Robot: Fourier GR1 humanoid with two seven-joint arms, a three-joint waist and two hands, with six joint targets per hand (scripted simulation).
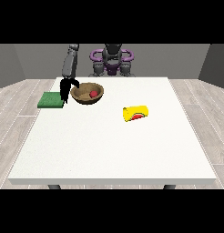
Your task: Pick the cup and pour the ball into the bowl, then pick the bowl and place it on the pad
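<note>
A brown bowl [88,93] is at the table's back left, with a red ball [93,93] inside it. The black hand at the view's left [66,88] is at the bowl's left rim, its thumb over the rim and its fingers hanging down beside the bowl. A green pad [51,100] lies on the table just left of that hand. A yellow cup [135,113] lies on its side near the table's middle, the red print on its outside showing. No hand shows at the view's right.
The white table [114,150] stretches wide towards the camera. The robot's torso [112,61] stands behind the far edge. Grey plank floor surrounds the table.
</note>
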